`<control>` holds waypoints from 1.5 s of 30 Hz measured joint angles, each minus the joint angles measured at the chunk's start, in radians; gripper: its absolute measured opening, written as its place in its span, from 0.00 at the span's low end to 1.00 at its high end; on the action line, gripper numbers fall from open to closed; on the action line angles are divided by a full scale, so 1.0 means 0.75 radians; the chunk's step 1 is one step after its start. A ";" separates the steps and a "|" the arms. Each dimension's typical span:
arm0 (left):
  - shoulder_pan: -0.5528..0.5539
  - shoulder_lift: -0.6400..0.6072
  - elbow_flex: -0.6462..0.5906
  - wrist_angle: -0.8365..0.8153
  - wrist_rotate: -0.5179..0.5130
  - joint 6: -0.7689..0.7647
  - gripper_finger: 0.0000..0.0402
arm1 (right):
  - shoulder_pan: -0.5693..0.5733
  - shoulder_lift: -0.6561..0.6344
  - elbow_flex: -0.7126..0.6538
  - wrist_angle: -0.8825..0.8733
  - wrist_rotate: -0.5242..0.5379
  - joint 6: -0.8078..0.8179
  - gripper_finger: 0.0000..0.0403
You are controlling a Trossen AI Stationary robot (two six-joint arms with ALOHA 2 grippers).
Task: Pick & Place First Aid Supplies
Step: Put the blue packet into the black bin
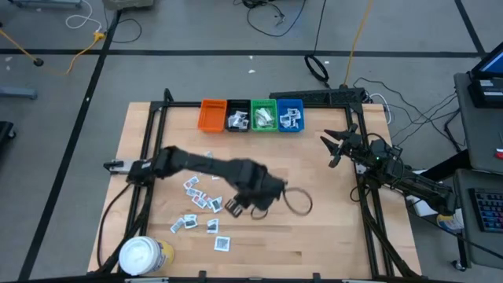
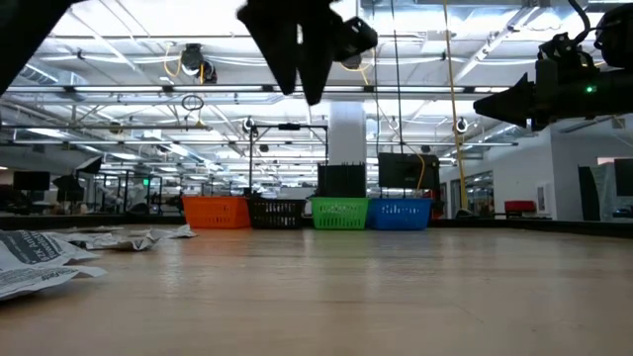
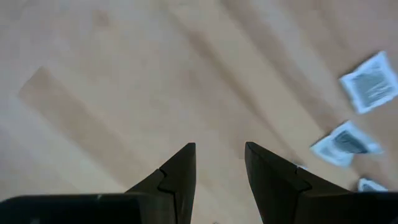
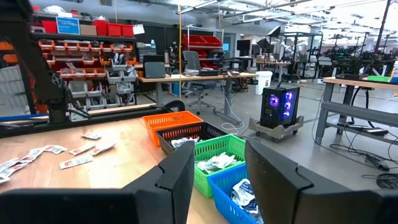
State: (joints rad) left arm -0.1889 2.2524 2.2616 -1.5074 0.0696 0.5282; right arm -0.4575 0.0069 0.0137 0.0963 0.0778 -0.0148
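The first aid supplies are small white packets with dark print, lying flat on the wood table (image 1: pixel 314 236) in a loose scatter (image 1: pixel 203 202). More of them fill the black (image 1: pixel 237 118), green (image 1: pixel 263 116) and blue (image 1: pixel 289 117) bins. My left gripper (image 1: pixel 233 207) hangs open above bare wood just right of the scatter, holding nothing. In its wrist view (image 3: pixel 221 146) three packets (image 3: pixel 370 81) (image 3: pixel 345 143) lie off to one side. My right gripper (image 1: pixel 332 149) waits open in the air at the table's right side, empty (image 4: pixel 217 146).
Four bins stand in a row at the far edge: orange (image 1: pixel 213 115), black, green and blue. A yellow round tub with a white lid (image 1: pixel 141 255) sits at the near left corner. A cable loop (image 1: pixel 297 202) hangs beside my left wrist. Bare wood lies between the arms.
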 joint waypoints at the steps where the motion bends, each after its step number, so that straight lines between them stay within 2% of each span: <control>1: -0.028 0.000 -0.010 0.006 -0.001 -0.014 0.35 | 0.000 0.000 0.000 0.000 0.000 0.000 0.35; 10: -0.236 -0.008 -0.142 0.033 -0.004 -0.173 0.35 | 0.000 0.000 0.000 0.000 0.000 0.000 0.35; 17: -0.345 -0.011 -0.214 0.082 -0.001 -0.294 0.35 | 0.000 0.000 0.000 0.000 0.000 0.000 0.35; 32: -0.457 -0.012 -0.440 0.211 0.016 -0.510 0.35 | 0.000 0.000 0.000 0.000 0.000 0.000 0.35; 41: -0.518 -0.012 -0.637 0.418 0.028 -0.605 0.35 | 0.000 0.000 0.000 0.000 0.000 0.000 0.35; 45: -0.535 -0.019 -0.713 0.531 0.074 -0.608 0.35 | 0.000 0.000 0.000 0.000 0.000 0.000 0.35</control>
State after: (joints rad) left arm -0.5898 2.2382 1.7266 -1.1093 0.1255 0.0722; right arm -0.4573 0.0067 0.0138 0.0963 0.0777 -0.0148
